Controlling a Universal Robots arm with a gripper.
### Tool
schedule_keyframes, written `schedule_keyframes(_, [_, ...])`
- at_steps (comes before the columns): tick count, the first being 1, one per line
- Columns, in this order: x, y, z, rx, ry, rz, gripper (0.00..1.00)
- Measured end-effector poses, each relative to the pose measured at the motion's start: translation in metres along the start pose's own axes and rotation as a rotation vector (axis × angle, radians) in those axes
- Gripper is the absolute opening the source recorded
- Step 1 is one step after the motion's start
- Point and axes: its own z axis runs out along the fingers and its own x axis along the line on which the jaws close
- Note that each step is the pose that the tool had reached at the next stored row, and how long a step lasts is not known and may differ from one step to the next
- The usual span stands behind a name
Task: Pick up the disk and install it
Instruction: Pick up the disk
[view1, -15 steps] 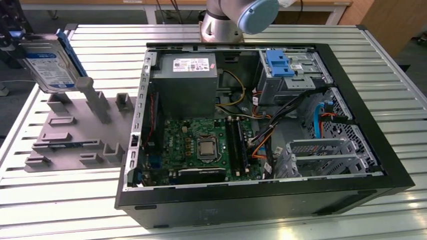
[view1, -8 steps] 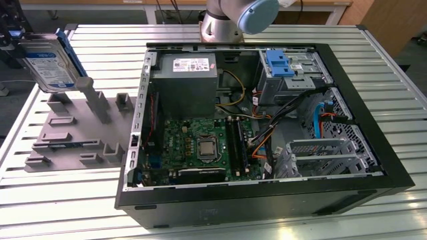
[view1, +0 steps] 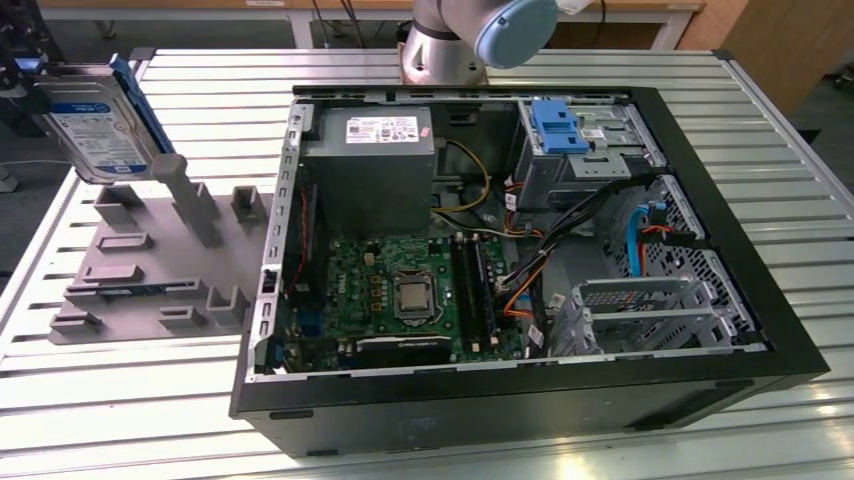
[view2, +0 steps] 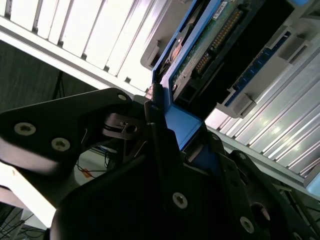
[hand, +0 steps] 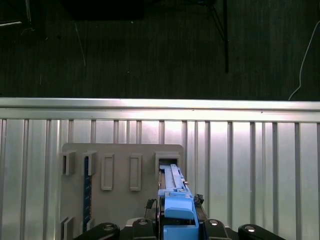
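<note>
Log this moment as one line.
phase: pick | gripper: shut on disk by its blue bracket | disk: held in the air above grey fixture, exterior view's left | computer case: open, disk not yet inside

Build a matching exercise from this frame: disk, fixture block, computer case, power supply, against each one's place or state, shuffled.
Things:
1. disk
2. fixture block
3. computer case
4. power supply

Place or state:
A. inside the case, a white label on top
B. side open, motherboard showing
C. grey, beside the case on the exterior view's left
D. held in the gripper

Pairs: 1-D, 2-C, 3-B, 4-A
</note>
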Motion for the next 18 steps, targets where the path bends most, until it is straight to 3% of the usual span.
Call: schedule_keyframes(18, [-0.0001,0.0001,-0.0039,0.0001,0.0000,0.000,0.36])
